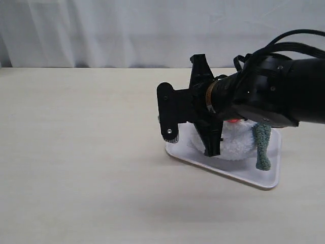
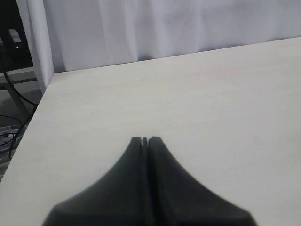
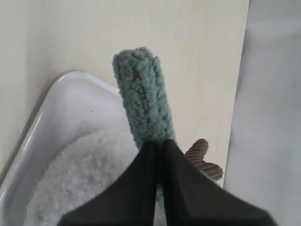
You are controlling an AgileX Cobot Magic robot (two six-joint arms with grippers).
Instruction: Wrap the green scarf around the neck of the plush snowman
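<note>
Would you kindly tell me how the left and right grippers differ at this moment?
The left gripper has its black fingers shut on nothing, above the pale wooden table. The right gripper is shut on the fuzzy grey-green knit scarf, over the fluffy white plush snowman in its white tray. Both are black and closed.

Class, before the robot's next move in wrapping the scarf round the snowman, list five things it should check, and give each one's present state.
1. Right gripper has the green scarf: ok, jaws shut on it.
2. Plush snowman sits in the white tray: ok.
3. Scarf lies round the snowman's neck: cannot tell, the right arm hides it in the exterior view.
4. One scarf end hangs loose at the snowman's side: ok.
5. Left gripper is out of the way: ok, jaws shut on nothing, over the table.
</note>
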